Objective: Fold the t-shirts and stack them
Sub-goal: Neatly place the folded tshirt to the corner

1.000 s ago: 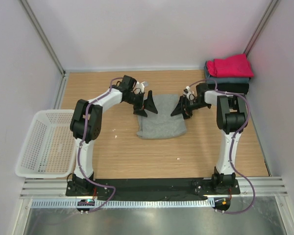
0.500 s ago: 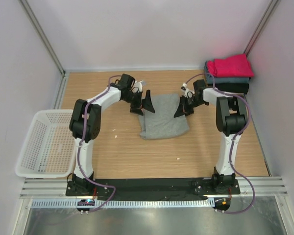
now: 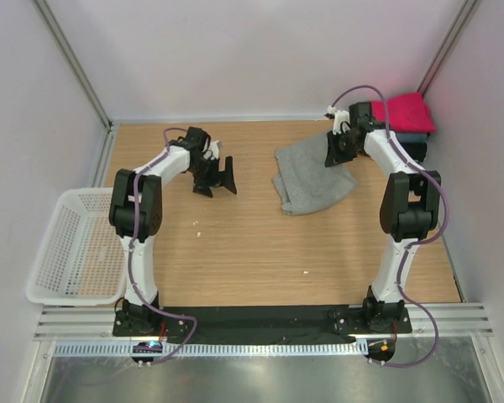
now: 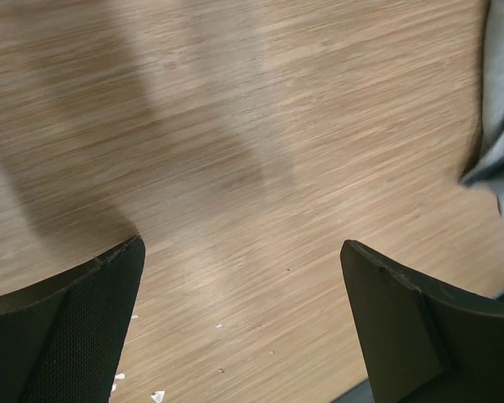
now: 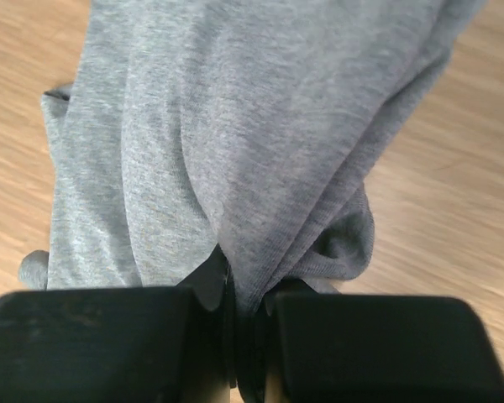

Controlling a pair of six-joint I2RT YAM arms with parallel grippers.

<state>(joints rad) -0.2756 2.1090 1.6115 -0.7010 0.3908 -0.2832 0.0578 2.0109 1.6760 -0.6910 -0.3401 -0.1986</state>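
Pale wooden tabletop (image 3: 235, 252), evenly lit, only soft shadows on it. Plain white walls (image 3: 260, 59) close in three sides, with metal posts (image 3: 73, 63) running up the far corners. A white mesh basket (image 3: 76, 243) sits at the left edge.

The left arm (image 3: 136, 210) and right arm (image 3: 412, 206) have white links, black joints and purple cables (image 3: 363, 87); the left gripper (image 4: 242, 245) has black wedge fingers (image 4: 67, 327).

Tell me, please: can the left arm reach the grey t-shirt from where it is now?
Probably yes. Only bare table lies between the open left tool and the grey t-shirt, whose edge shows in the left wrist view. The right tool is shut on its other side.
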